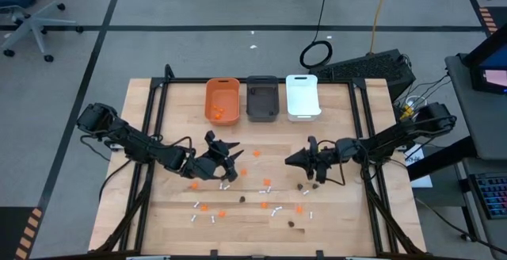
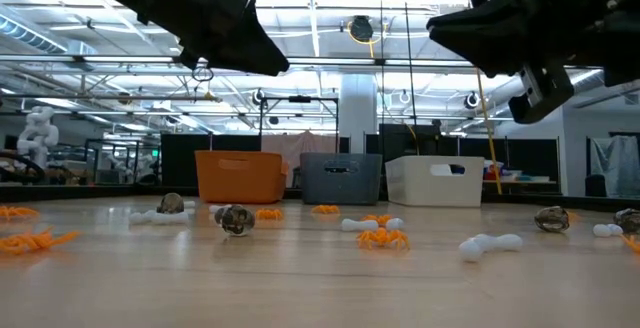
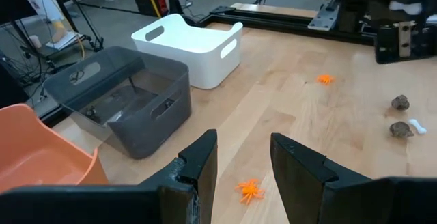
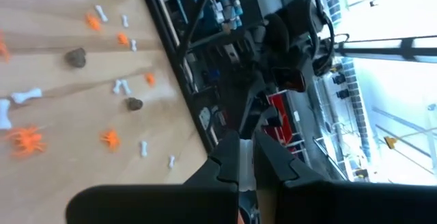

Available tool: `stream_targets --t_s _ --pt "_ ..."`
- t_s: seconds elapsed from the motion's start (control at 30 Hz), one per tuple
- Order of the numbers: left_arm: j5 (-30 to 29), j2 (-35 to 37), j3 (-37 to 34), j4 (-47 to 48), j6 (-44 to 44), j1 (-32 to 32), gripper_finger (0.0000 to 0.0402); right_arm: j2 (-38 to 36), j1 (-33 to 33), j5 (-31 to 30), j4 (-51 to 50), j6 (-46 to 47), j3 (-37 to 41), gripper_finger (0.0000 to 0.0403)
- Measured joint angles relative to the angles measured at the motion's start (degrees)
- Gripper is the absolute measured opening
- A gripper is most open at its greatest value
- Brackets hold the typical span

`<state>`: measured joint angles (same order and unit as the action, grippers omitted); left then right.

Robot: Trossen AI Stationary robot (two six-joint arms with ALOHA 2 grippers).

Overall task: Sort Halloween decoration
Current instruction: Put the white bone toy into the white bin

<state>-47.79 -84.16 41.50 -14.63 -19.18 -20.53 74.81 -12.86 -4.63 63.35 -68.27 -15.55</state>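
Observation:
Tiny Halloween pieces lie scattered on the wooden table: orange spiders (image 1: pixel 244 171), dark lumps (image 1: pixel 305 189) and white sticks (image 1: pixel 268 185). My left gripper (image 1: pixel 227 155) hovers open above the table's left middle. In its wrist view an orange spider (image 3: pixel 250 190) lies on the wood below the gap of my left gripper (image 3: pixel 243 161). My right gripper (image 1: pixel 295 159) hangs above the table's right middle, pointing left. In its wrist view my right gripper (image 4: pixel 246 157) is shut, with a white stick visible between the fingers. Both stand clear of the table in the low view.
An orange bin (image 1: pixel 223 100), a dark grey bin (image 1: pixel 262 97) and a white bin (image 1: pixel 302 96) stand in a row at the far edge. The orange bin holds some orange pieces (image 1: pixel 215 113). A black frame (image 1: pixel 154 125) borders the table. More pieces (image 1: pixel 291 223) lie toward the near edge.

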Motion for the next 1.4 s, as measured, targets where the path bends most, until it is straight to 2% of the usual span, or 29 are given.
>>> stream_targets --t_s 0.33,0.63,0.87,1.0,1.13,1.4 --pt "0.0 0.0 0.0 0.0 0.0 0.0 0.0136 0.0 0.0 -0.2 0.2 -0.3 0.0 0.0000" --pt "0.0 0.0 0.0 0.0 -0.1 0.0 0.0136 0.0 0.0 -3.4 -0.3 5.0 0.0 0.0000" --pt "0.0 0.0 0.0 0.1 -1.5 -0.2 0.0136 0.0 0.7 -12.7 3.1 13.8 0.0 0.0000" --pt "0.0 0.0 0.0 0.1 -1.5 -0.1 0.0136 0.0 5.0 -17.5 8.0 24.1 0.0 0.0000" --pt "0.0 0.0 0.0 0.1 -1.5 -0.1 0.0136 0.0 11.6 -18.3 9.7 37.1 0.0 0.0000" --pt "1.2 0.0 0.0 0.1 -1.9 -0.5 0.0136 0.0 24.6 -22.7 5.0 56.2 0.0 0.0000"
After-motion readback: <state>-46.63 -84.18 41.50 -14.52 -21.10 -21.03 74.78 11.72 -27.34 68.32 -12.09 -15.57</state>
